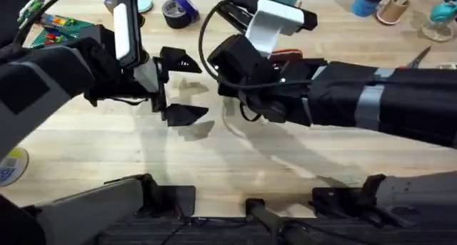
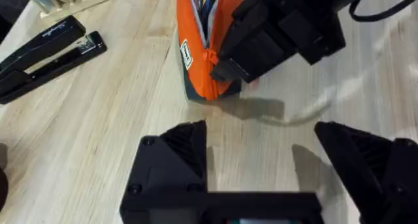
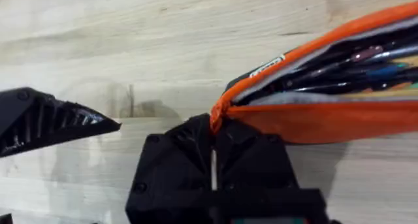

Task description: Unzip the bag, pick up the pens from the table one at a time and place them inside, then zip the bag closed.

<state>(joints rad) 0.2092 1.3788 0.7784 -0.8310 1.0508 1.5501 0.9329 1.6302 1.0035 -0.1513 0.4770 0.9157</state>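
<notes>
Inside, pens (image 3: pixel 353 70) in open bag (image 3: pixel 326 113).

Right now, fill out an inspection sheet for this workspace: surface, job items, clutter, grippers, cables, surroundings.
Surface: light wooden table, bare near the arm bases.
Job items: orange bag unzipped, pens inside.
Clutter: black stapler; tape roll; coloured building bricks at the far left.
Grippers: left gripper open, facing the bag's end; right gripper shut at the bag's zipper end.
Cables: black cable looping over the right arm.
Surroundings: containers along the far right edge.
</notes>
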